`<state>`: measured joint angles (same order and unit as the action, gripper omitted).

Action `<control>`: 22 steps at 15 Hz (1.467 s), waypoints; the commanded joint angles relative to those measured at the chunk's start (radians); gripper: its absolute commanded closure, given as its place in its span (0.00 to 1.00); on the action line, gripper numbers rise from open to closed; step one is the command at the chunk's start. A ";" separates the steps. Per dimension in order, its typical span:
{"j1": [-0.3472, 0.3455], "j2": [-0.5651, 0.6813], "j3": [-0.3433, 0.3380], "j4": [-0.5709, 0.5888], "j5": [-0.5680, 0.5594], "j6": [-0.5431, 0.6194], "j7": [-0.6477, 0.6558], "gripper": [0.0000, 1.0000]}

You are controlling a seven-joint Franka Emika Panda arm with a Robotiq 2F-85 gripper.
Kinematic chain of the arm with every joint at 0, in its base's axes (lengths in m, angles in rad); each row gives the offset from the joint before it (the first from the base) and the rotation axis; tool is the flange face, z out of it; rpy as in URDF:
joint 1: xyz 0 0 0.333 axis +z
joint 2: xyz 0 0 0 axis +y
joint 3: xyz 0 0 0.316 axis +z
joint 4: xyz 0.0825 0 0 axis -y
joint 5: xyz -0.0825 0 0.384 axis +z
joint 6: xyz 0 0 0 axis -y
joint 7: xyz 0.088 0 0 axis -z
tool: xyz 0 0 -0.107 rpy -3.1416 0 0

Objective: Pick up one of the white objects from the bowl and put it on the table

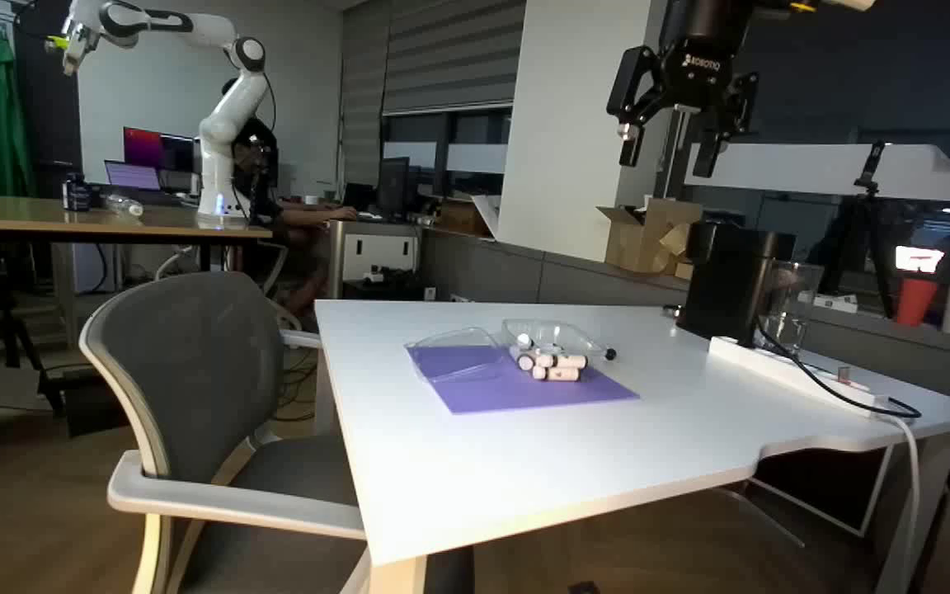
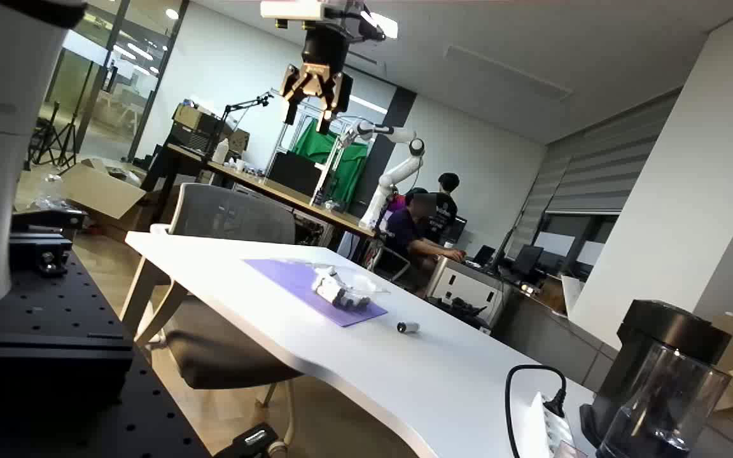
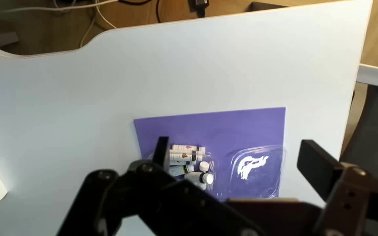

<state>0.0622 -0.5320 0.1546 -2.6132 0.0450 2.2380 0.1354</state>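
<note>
The bowl is a clear plastic dish (image 1: pixel 580 334) on the purple mat (image 1: pixel 483 398). It holds several white bottles (image 1: pixel 562 361), which also show in an exterior view (image 2: pixel 328 286) and the wrist view (image 3: pixel 185 154). Some bottles lie stacked up to its rim. A single bottle (image 2: pixel 408 327) lies off the mat on the white table (image 2: pixel 214 267). My gripper (image 1: pixel 669 157) is open and empty, high above the table, in both exterior views (image 2: pixel 307 119). In the wrist view its fingers (image 3: pixel 236 147) stand wide apart, and the left finger hides part of the bowl and bottles.
A clear plastic lid or shallow dish (image 3: pixel 258 172) lies on the mat beside the bowl. A white power strip (image 1: pixel 797 375) with a black cable and a black machine (image 1: pixel 726 280) with a clear tank stand at one table end. A grey chair (image 1: pixel 186 371) stands against the table.
</note>
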 commanded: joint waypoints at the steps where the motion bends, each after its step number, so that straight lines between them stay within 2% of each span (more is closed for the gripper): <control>1: 0.010 0.001 -0.010 0.002 -0.007 -0.002 0.005 0.00; 9: 0.010 0.001 -0.010 0.002 -0.007 -0.002 0.005 0.00; 11: -0.009 0.042 -0.012 0.022 -0.044 0.051 -0.010 0.00; 15: -0.053 0.171 -0.024 0.064 -0.137 0.279 -0.040 0.00; 18: -0.087 0.336 -0.043 0.138 -0.177 0.437 -0.054 0.00; 19: -0.092 0.403 -0.049 0.179 -0.193 0.462 -0.069 0.00; 22: -0.078 0.592 -0.080 0.350 -0.245 0.367 -0.227 0.00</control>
<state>-0.0269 -0.1363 0.1005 -2.4560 -0.1500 2.6827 0.0066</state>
